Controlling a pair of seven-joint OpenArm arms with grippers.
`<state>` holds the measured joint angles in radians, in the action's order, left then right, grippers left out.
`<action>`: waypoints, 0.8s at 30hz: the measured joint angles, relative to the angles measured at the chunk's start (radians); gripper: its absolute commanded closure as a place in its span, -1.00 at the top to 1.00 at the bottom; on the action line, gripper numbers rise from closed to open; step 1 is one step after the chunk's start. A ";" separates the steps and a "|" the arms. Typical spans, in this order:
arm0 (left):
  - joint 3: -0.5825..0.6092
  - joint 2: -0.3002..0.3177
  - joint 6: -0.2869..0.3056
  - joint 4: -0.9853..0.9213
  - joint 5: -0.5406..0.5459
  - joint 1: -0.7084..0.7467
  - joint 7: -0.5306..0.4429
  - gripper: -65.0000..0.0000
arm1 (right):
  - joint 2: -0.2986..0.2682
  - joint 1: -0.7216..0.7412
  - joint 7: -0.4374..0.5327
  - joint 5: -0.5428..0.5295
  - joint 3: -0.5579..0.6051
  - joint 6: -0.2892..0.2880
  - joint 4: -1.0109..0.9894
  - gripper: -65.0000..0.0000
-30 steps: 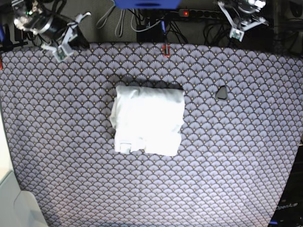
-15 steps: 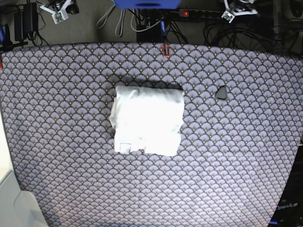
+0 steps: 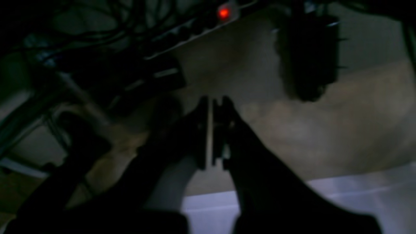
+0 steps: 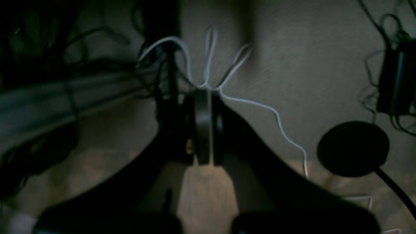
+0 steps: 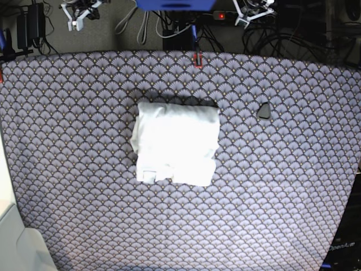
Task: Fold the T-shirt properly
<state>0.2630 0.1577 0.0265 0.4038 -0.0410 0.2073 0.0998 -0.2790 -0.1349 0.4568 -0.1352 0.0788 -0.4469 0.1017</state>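
Observation:
The T-shirt (image 5: 176, 142) lies folded into a compact white rectangle in the middle of the patterned table, with a small flap showing at its near left corner. Neither gripper touches it. My left gripper (image 5: 246, 17) hangs beyond the table's far edge at the top right, and in its wrist view the left gripper (image 3: 213, 104) has its dark fingers pressed together with nothing between them. My right gripper (image 5: 74, 18) sits beyond the far edge at the top left; the right wrist view shows the right gripper (image 4: 204, 96) shut and empty above the floor.
A small dark object (image 5: 263, 111) lies on the scale-patterned cloth (image 5: 293, 186) to the right of the shirt. A red clip (image 5: 197, 59) sits at the far edge. Behind the table are cables, a power strip with a red light (image 5: 221, 16) and a blue block (image 5: 175, 4).
Both arms have drawn back from over the table's far corners to beyond its far edge. The left gripper has shifted toward the middle. The folded shirt has not moved.

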 measured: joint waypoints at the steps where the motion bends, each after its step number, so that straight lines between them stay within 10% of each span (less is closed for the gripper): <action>1: 0.000 -0.011 -0.005 -0.039 0.002 -0.021 0.005 -0.99 | 0.003 0.018 0.007 0.000 -0.006 0.000 -0.020 -1.00; 10: -0.004 -0.053 -0.012 -0.215 0.245 -0.164 0.002 -0.99 | 0.082 0.033 0.010 0.005 -0.001 0.267 -0.021 -1.00; 24: 0.001 -0.050 -0.019 -0.224 0.323 -0.213 -0.055 -0.99 | 0.114 0.034 0.008 0.005 -0.001 0.396 -0.024 -1.00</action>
<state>0.2638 0.1074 0.0078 0.1795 0.2825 -0.0055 0.0452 -0.1646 -0.1005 0.4652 -0.1307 0.0780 -0.0505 0.0776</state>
